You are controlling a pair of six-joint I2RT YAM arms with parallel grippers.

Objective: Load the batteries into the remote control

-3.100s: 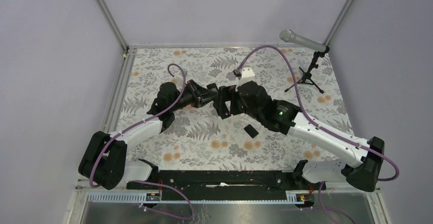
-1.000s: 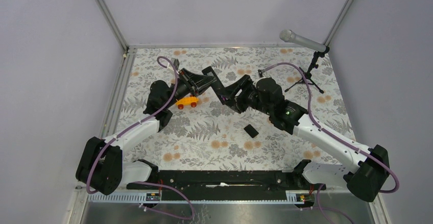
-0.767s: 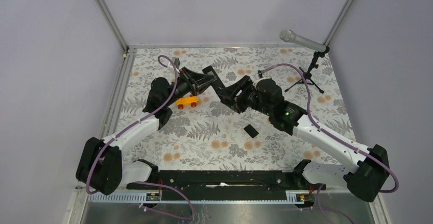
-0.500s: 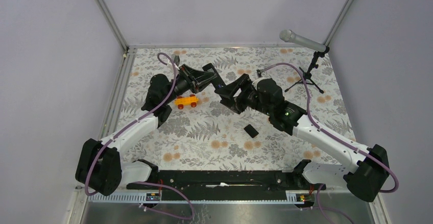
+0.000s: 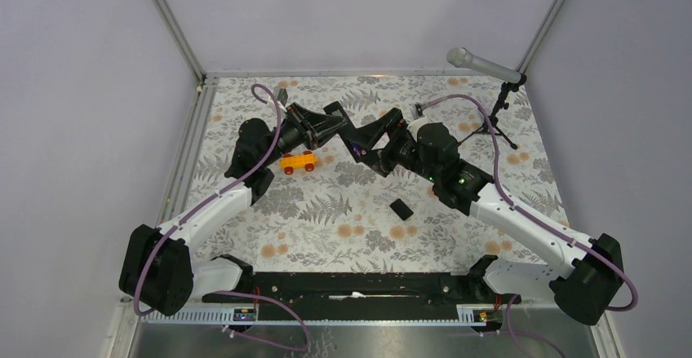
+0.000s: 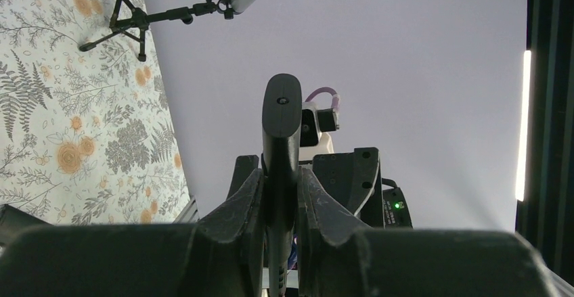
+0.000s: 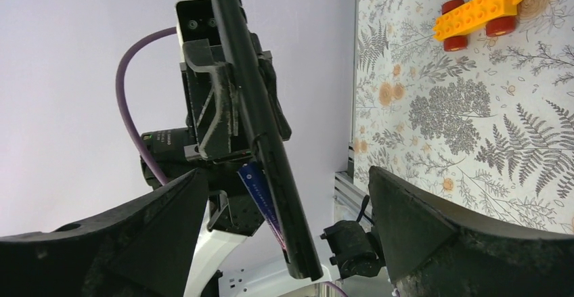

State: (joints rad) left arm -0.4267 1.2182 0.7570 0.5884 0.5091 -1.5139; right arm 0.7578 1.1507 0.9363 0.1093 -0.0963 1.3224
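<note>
While the left gripper [image 6: 281, 182] clamps the remote control [image 6: 281, 128] aloft, far centre, the right gripper [image 7: 285, 175] gapes wide facing it. Purplish-blue battery [image 7: 257, 195] visible against remote.

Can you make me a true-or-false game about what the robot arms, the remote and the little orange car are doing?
1. The left fingers are pinching the black remote. True.
2. The orange toy car is being held up in the air. False: it lies on the table, and nothing is touching it.
3. The right fingers are spread wide open. True.
4. The small black cover is snapped onto the remote. False: it lies by itself on the table, away from the remote.
5. A microphone stands at the far right corner. True.
</note>
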